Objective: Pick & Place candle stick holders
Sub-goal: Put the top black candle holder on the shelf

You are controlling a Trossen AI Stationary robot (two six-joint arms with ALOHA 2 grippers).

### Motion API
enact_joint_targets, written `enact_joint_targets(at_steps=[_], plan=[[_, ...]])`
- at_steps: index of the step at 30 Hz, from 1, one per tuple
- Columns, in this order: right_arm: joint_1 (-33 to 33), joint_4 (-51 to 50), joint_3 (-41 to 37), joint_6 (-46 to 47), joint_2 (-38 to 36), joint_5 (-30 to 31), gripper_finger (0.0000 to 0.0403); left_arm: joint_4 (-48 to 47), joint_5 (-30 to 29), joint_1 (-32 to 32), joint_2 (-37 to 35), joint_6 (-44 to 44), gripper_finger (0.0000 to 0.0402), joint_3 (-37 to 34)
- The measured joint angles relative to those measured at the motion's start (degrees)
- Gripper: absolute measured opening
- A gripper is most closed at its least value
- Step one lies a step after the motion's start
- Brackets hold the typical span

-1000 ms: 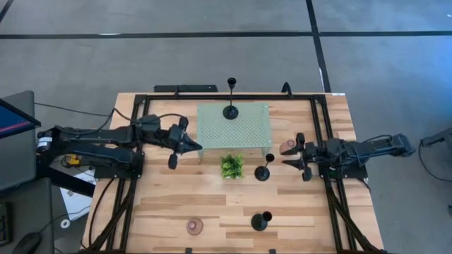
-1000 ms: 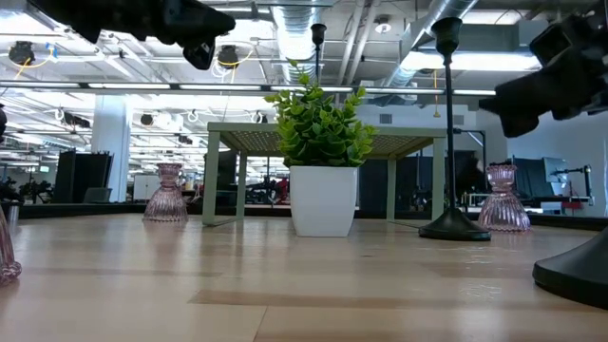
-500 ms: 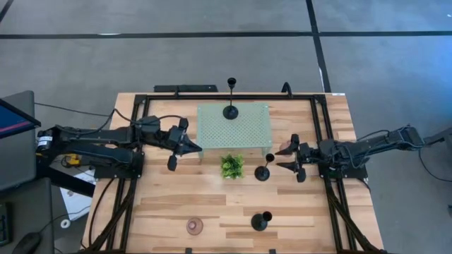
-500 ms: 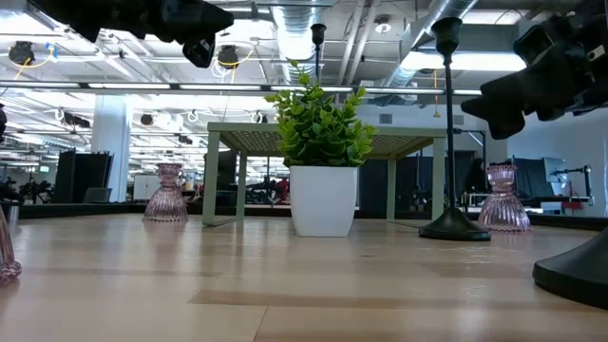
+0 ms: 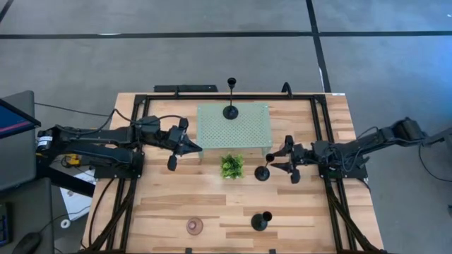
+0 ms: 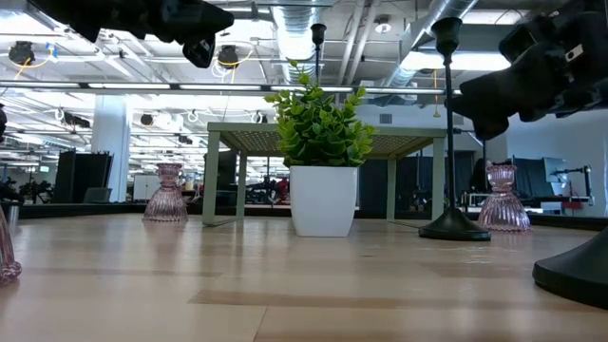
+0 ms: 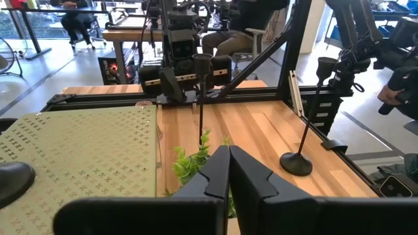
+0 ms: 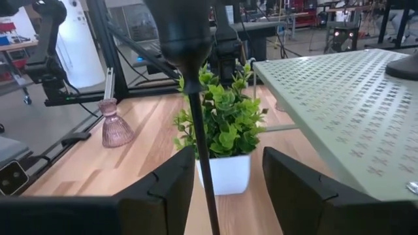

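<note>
- High view: right gripper [image 5: 275, 164] partly open, just beside the black candle stick holder [image 5: 263, 171] right of the plant [image 5: 231, 166], fingers on either side of its stem, not clamped.
- Right wrist view: same holder's stem [image 8: 201, 140] upright between the two parted fingers [image 8: 166, 189], cup close to the lens; touching or not, cannot tell.
- Left gripper [image 5: 195, 148] hovering at the near-left corner of the mint-green stand [image 5: 234, 126], pinched closed on nothing, as seen in the left wrist view [image 7: 228, 171].
- On the stand: a second black holder [image 5: 230, 109] at the far edge.
- On the table [image 5: 155, 204]: third black holder [image 5: 260, 222] near the front edge, pink glass holder [image 5: 194, 226] to its left.
- Low view: two further pink glass holders [image 6: 167, 194] [image 6: 503, 199], one either side of the stand.
</note>
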Motion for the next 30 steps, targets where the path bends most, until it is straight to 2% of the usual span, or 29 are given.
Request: enact_joint_targets(at_steps=[5,17,21,30], plan=[[0.00,6.63,0.10,0.02,5.78,-1.55,0.0175,0.00,0.01,0.01,0.00,0.00,0.0005,0.00],[2.67,7.09,8.48,-0.47,19.43,-1.64,0.0160,-0.02,0.01,0.02,0.00,-0.02,0.0006,0.00],[2.41,6.63,8.77,-0.35,20.57,-1.59,0.0126,-0.02,0.01,0.00,0.00,-0.02,0.0005,0.00],[2.10,4.85,8.80,-0.17,18.89,-0.83,0.0008,-0.04,0.01,0.00,0.00,-0.04,0.0009,0.00]])
